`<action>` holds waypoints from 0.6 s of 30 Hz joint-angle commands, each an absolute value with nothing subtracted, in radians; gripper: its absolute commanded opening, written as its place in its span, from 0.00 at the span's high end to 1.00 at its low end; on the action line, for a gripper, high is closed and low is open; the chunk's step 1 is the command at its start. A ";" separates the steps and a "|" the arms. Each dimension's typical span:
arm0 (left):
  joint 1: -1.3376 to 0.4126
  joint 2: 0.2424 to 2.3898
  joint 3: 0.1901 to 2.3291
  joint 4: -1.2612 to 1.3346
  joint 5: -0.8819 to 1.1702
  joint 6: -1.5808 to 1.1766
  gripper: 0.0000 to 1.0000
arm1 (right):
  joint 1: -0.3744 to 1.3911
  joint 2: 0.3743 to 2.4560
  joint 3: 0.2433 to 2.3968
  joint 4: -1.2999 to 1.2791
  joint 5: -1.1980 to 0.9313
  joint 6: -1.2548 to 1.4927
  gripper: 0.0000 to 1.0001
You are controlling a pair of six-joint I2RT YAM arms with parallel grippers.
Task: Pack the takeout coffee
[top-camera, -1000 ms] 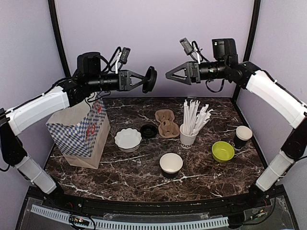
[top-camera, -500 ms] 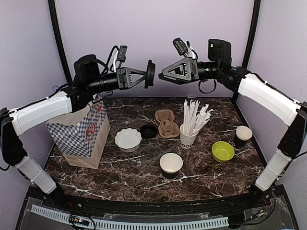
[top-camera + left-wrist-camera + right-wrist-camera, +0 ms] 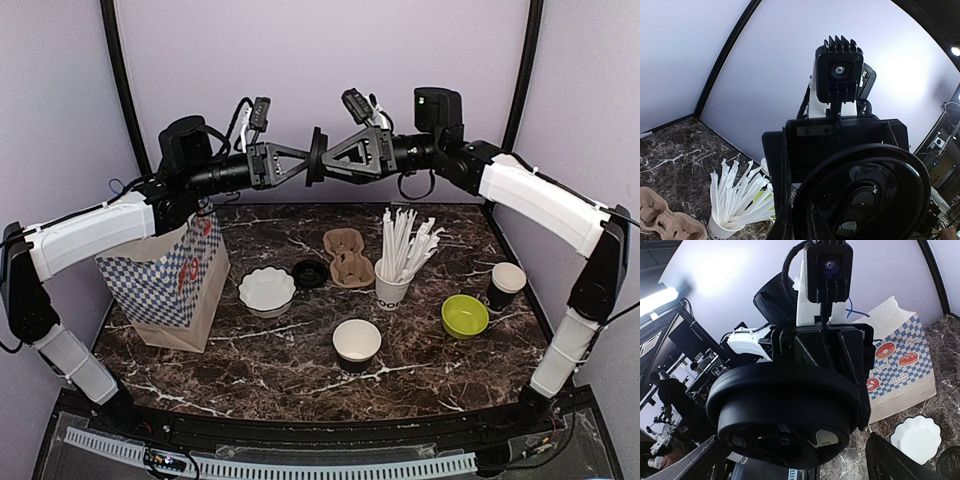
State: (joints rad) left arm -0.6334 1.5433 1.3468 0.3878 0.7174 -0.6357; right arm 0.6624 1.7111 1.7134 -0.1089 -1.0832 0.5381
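Hands first: my left hand (image 3: 308, 160) is pinched narrow on the rim of a black lid (image 3: 317, 156), holding it high in the air over the far middle of the surface (image 3: 280, 370). My right hand (image 3: 330, 161) faces it from the right, almost touching, with its fingers (image 3: 702, 462) spread wide on either side of the lid and nothing in them.

Both cups sit uncovered below. One cup (image 3: 357, 342) is near the middle, and the other cup (image 3: 506, 283) stands at the right edge, just beyond the green bowl (image 3: 465, 315). A second lid (image 3: 309, 272) lies flat beside the carrier (image 3: 348, 255). The bag (image 3: 165, 265) stands open at the left.

This reads to me as a hand-to-hand pass, and that is where it could fail. The lid looks nearly as wide as the right hand's spread, so there is little margin. If I come in slightly off centre, one finger could hit the rim and lever the lid out of the left hand's thin pinch. If the left hand lets go before the right has closed, the lid drops from a height, probably onto the straws (image 3: 405, 240) or the carrier. It could then roll off the surface. The two hands are nose to nose, so any further push risks knocking them together.
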 commanded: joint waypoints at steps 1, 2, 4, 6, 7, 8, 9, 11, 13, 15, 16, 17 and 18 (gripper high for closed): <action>-0.640 1.537 1.344 0.417 0.726 -0.632 0.89 | 0.673 1.702 1.749 -0.045 -1.109 0.565 0.01; -0.641 1.539 1.344 0.417 0.728 -0.633 0.89 | 0.673 1.699 1.748 -0.046 -1.109 0.565 0.01; -0.641 1.542 1.344 0.417 0.731 -0.633 0.90 | 0.673 1.697 1.744 -0.046 -1.106 0.566 0.02; -0.641 1.543 1.342 0.420 0.731 -0.634 0.89 | 0.673 1.695 1.740 -0.046 -1.100 0.567 0.04; -0.641 1.543 1.342 0.420 0.730 -0.636 0.89 | 0.672 1.696 1.738 -0.044 -1.098 0.568 0.05; -0.642 1.545 1.341 0.421 0.730 -0.636 0.89 | 0.672 1.697 1.736 -0.039 -1.099 0.574 0.06; -0.642 1.547 1.342 0.422 0.731 -0.636 0.90 | 0.672 1.698 1.735 -0.036 -1.097 0.577 0.08; -0.642 1.548 1.342 0.422 0.730 -0.634 0.89 | 0.672 1.702 1.738 -0.033 -1.092 0.583 0.10; -0.643 1.548 1.342 0.418 0.728 -0.632 0.89 | 0.670 1.706 1.742 -0.027 -1.095 0.592 0.09; -0.645 1.545 1.342 0.401 0.712 -0.623 0.89 | 0.670 1.708 1.743 -0.025 -1.093 0.597 0.09; -0.646 1.544 1.342 0.398 0.708 -0.618 0.89 | 0.670 1.709 1.744 -0.026 -1.091 0.598 0.09; -0.647 1.541 1.342 0.388 0.698 -0.611 0.89 | 0.670 1.710 1.746 -0.026 -1.090 0.601 0.09; -0.648 1.542 1.343 0.384 0.693 -0.604 0.89 | 0.670 1.712 1.746 -0.026 -1.088 0.602 0.09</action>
